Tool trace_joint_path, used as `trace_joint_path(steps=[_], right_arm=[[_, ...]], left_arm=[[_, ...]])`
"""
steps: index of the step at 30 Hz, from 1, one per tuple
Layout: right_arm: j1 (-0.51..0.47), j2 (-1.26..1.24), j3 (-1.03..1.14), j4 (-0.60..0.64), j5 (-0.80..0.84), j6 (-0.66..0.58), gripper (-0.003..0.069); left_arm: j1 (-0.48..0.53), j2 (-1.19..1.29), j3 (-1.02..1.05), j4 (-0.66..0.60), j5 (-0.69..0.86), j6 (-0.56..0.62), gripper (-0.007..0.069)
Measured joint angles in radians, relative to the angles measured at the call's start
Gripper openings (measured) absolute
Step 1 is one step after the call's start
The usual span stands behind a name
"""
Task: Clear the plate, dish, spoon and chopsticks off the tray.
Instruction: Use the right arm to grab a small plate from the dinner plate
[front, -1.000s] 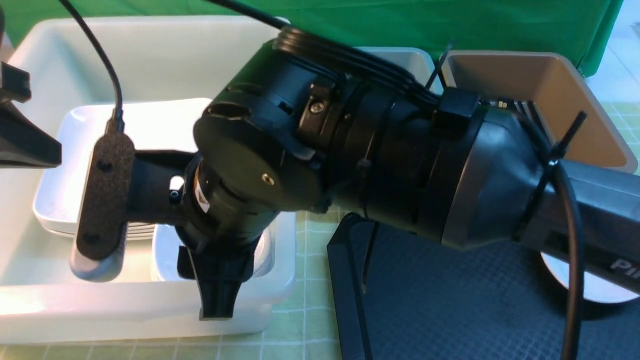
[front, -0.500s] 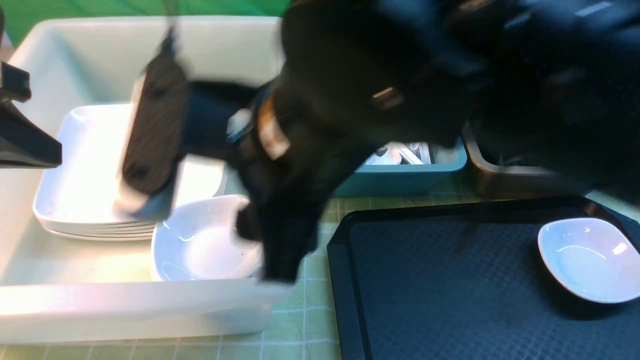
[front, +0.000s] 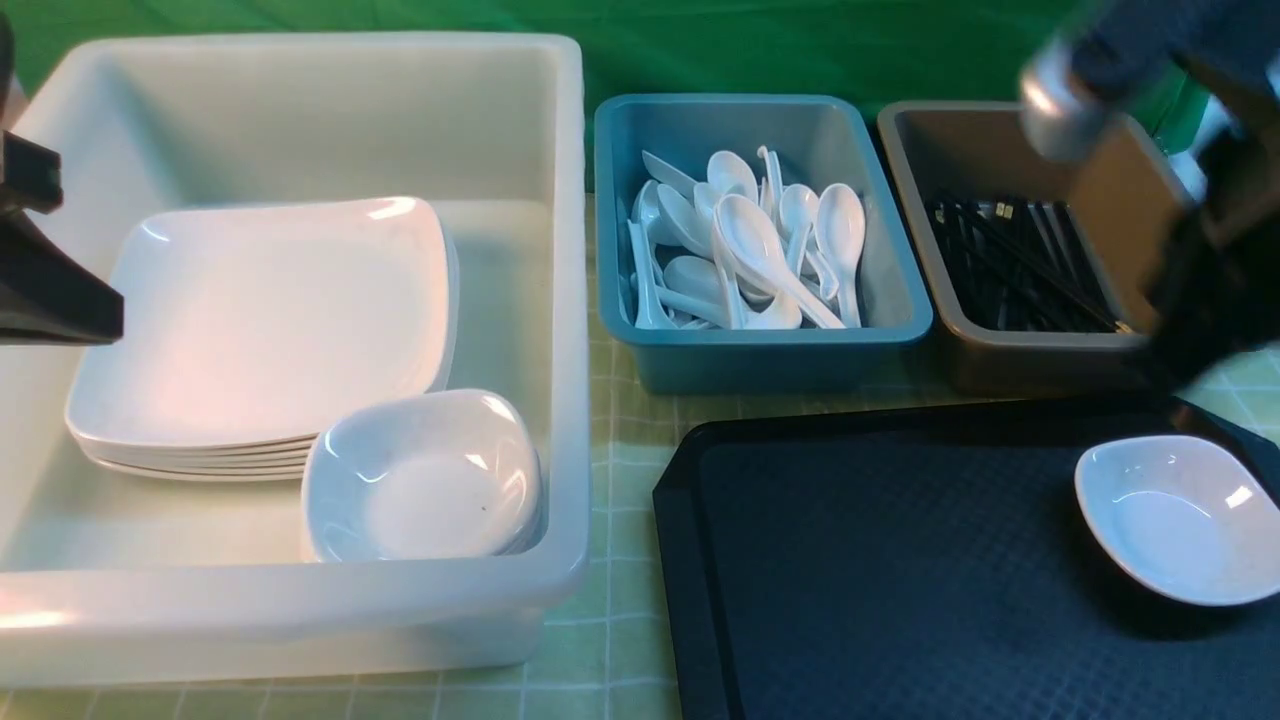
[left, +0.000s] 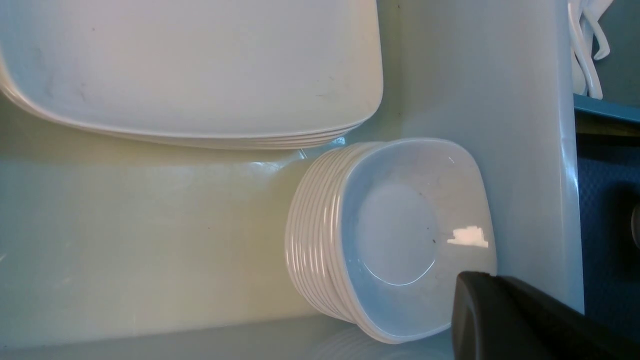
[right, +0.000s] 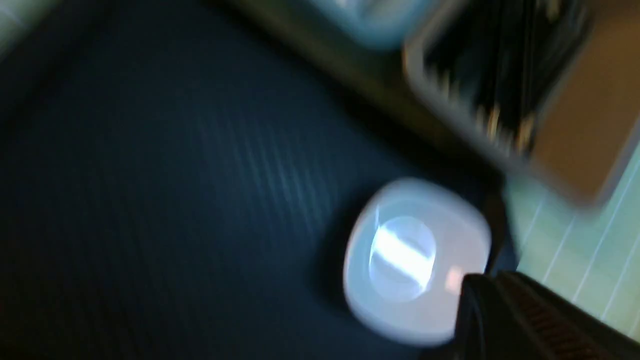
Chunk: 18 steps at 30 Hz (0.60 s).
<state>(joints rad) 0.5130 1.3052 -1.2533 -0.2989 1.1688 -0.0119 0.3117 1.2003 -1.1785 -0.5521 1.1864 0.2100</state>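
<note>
One small deep white dish (front: 1180, 520) (right: 415, 260) sits at the right end of the black tray (front: 880, 580) (right: 150, 175). A stack of large square plates (front: 260, 320) (left: 190, 65) lies in the white tub, with a stack of small dishes (front: 425, 480) (left: 400, 235) beside it. Spoons (front: 750, 250) fill the blue tub and chopsticks (front: 1020, 265) lie in the brown one. My right arm (front: 1215, 280) is a blur over the brown tub's right end. Its gripper (right: 472, 290) is shut and empty, above the tray dish's edge. My left gripper (left: 472, 295) (front: 100, 320), shut and empty, hangs over the white tub.
The white tub (front: 570, 300) stands at the left. Behind the tray, the blue tub (front: 760, 365) and the brown tub (front: 1000, 365) stand side by side. A green checked cloth (front: 620, 440) covers the table. A green curtain hangs at the back.
My right arm has swept from the dish stack in the white tub across to the right, over the brown tub. Its jaws have gone from open to shut. The left arm has not moved.
</note>
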Motion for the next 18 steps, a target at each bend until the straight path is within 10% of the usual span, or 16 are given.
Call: trace_joint_path(steps=[5, 11, 18], right_arm=[[-0.213, 0.09, 0.216, 0.154, -0.158, -0.016, 0.0136], [-0.236, 0.247, 0.243, 0.198, -0.293, -0.033, 0.0388], [-0.236, 0.402, 0.243, 0.037, -0.404, -0.004, 0.0407]], left_arm=[[0.0, 0.0, 0.0, -0.001, 0.0, 0.0, -0.0011], [0.0, 0.0, 0.0, -0.001, 0.0, 0.0, -0.0008], [0.0, 0.0, 0.0, -0.001, 0.0, 0.0, -0.0004]])
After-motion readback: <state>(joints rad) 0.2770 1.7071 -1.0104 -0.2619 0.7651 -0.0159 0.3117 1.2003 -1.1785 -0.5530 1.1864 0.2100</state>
